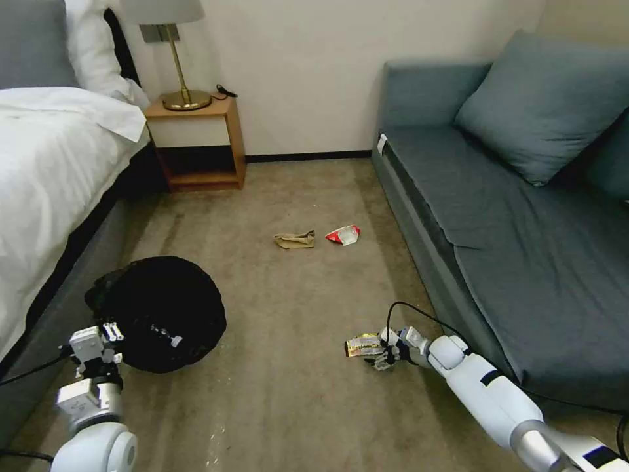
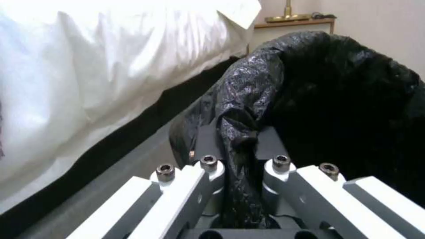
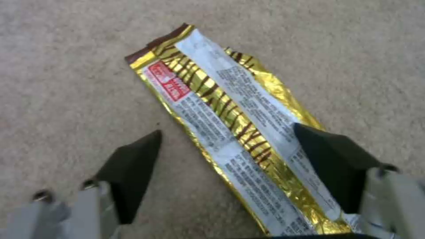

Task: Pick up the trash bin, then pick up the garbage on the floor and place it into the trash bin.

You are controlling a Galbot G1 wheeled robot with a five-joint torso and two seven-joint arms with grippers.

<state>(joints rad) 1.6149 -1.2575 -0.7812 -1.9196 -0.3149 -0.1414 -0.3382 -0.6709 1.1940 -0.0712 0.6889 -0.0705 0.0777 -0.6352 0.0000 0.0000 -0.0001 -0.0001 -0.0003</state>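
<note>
We've got the trash bin [image 1: 167, 311] pinched by its black liner in our left gripper [image 2: 237, 156] near the bed, and our right gripper [image 3: 225, 156] sits spread over the gold snack wrapper [image 3: 230, 136] on the floor [image 1: 288, 406] (not yet gripped), with the tan paper [image 1: 295, 240] and red-white wrapper [image 1: 344, 234] farther off waiting.

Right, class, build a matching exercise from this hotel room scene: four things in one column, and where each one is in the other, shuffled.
Things:
1. trash bin
2. gold snack wrapper
3. tan paper
4. lamp

Places:
A. on the nightstand
B. between the open right gripper fingers
C. rim pinched by the left gripper
D. on the carpet beside the red-white wrapper

Pairs: 1-C, 2-B, 3-D, 4-A
</note>
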